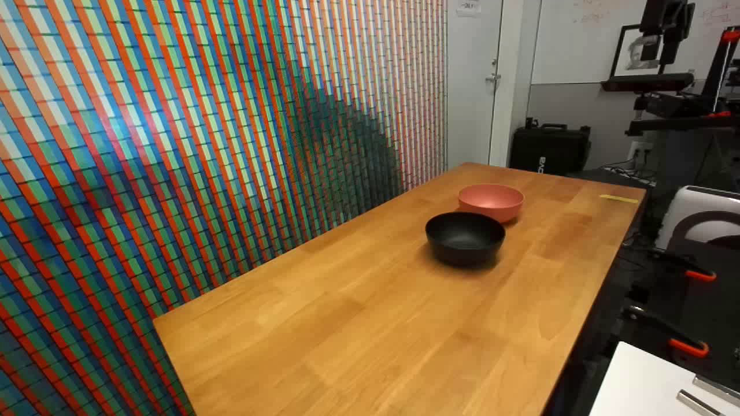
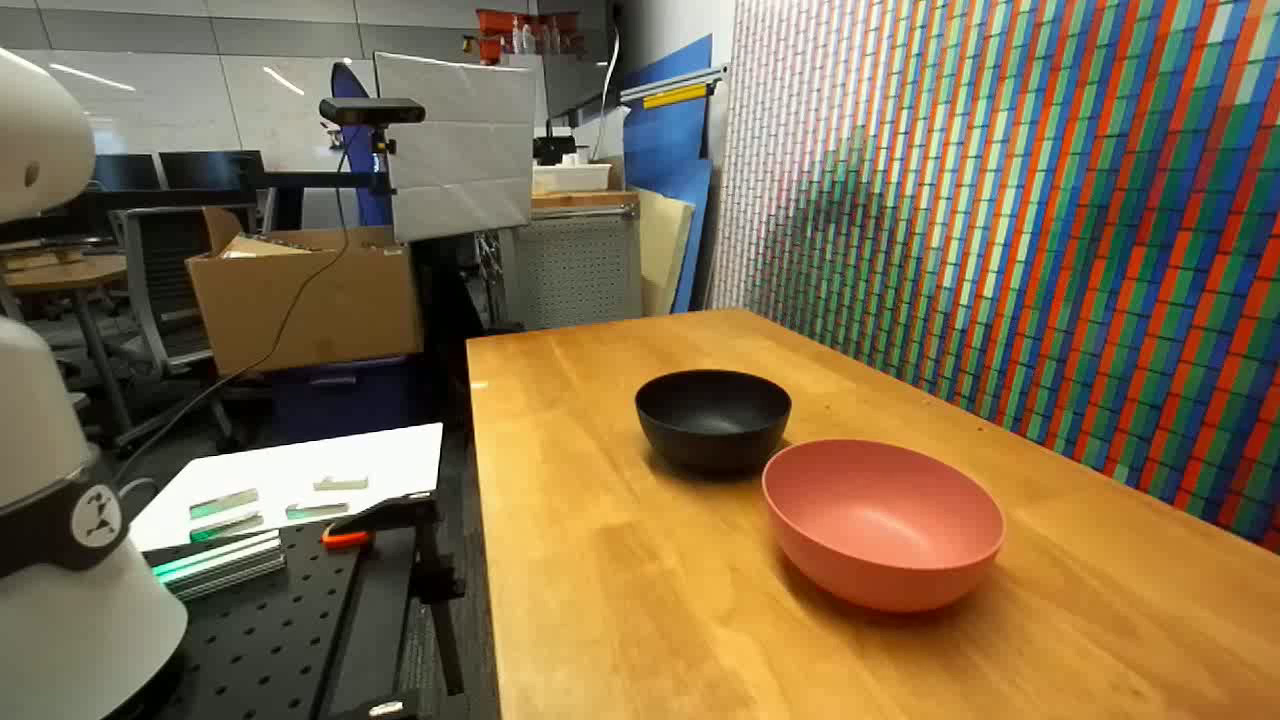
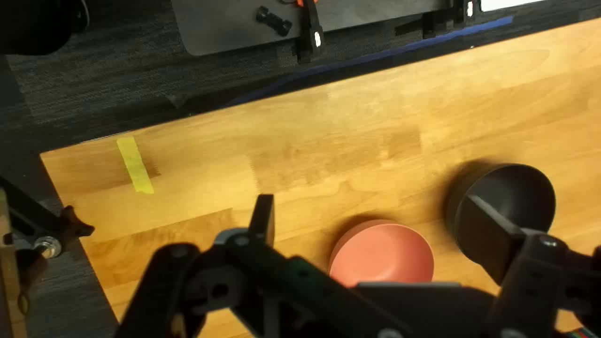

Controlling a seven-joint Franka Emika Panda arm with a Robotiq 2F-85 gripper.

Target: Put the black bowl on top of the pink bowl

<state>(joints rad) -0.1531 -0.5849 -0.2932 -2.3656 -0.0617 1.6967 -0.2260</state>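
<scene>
The black bowl (image 1: 465, 240) sits upright on the wooden table, and it also shows in an exterior view (image 2: 712, 425) and at the right of the wrist view (image 3: 516, 192). The pink bowl (image 1: 491, 201) sits upright close beside it and also shows in an exterior view (image 2: 880, 520). In the wrist view the pink bowl (image 3: 382, 253) lies between the finger lines, its lower part hidden by the gripper body. My gripper (image 3: 369, 199) is open and empty, its fingers wide apart above the table. One finger covers part of the black bowl. The gripper shows at the upper right of the first exterior view and is outside the second.
The wooden table (image 1: 347, 323) runs along a coloured patterned wall (image 1: 202, 115). A strip of yellow tape (image 3: 135, 164) lies near one table corner. A black bench with orange-handled clamps (image 1: 665, 329) and a white board (image 2: 320, 470) stands alongside the table.
</scene>
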